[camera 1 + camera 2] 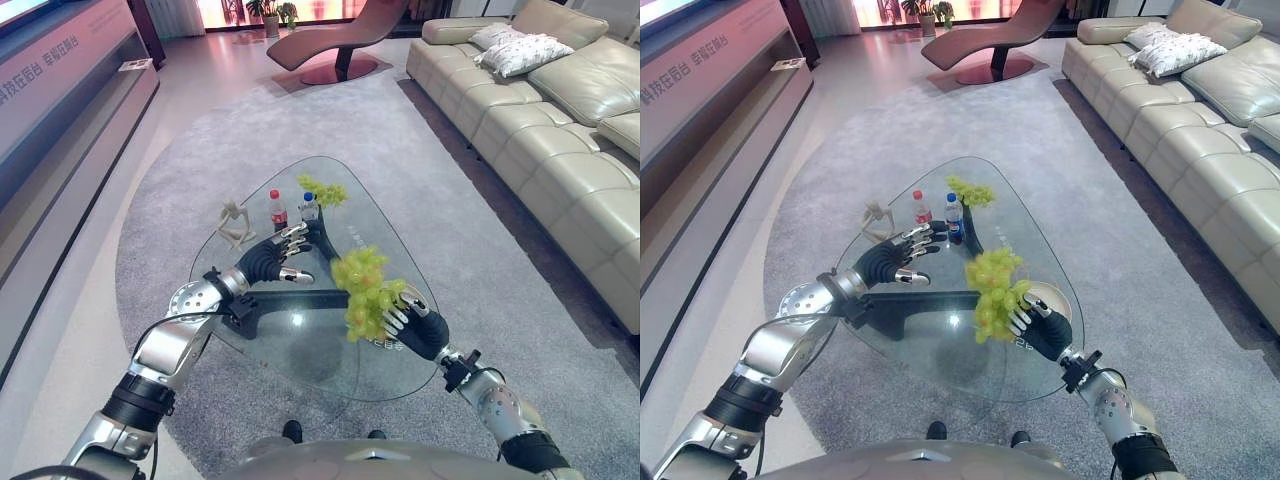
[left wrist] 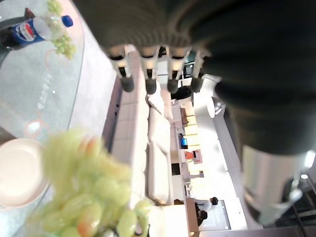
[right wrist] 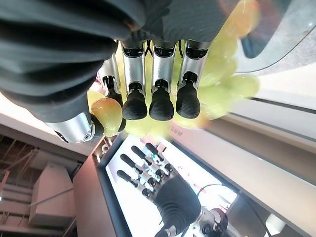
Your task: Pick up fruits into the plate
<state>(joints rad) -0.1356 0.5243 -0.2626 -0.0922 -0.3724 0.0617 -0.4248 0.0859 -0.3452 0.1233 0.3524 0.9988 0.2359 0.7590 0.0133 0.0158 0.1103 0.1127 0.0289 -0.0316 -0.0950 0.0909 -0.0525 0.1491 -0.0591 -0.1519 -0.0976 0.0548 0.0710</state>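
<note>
The grape bunch (image 1: 365, 290) is held by the right hand (image 1: 412, 320), whose fingers (image 3: 160, 94) and thumb curl round the fruit, as the right wrist view confirms; the bunch hangs raised above the glass table (image 1: 300, 345), beside and partly over the plate (image 1: 1058, 298), which lies on the table's right side, largely hidden behind the fruit and hand. Judged from its look, the bunch is light, soft and easily crushed; individual grapes may detach, and the smooth skins offer little friction. Hold is best taken at the stem or with a loose cage round the upper mass, using light finger pressure, and release should be made low over the plate so the fruit does not roll off. A second grape bunch (image 1: 322, 190) lies at the far end of the table, just beside two bottles, one with a red label (image 1: 277, 210) and one with a blue label (image 1: 309, 207). A pale figurine (image 1: 234, 222) stands at the table's left edge. The left hand (image 1: 278, 255) hovers above the table centre, fingers relaxed and holding nothing. A beige sofa (image 1: 560, 110) stands well apart on the right, on the grey carpet (image 1: 200, 140).
</note>
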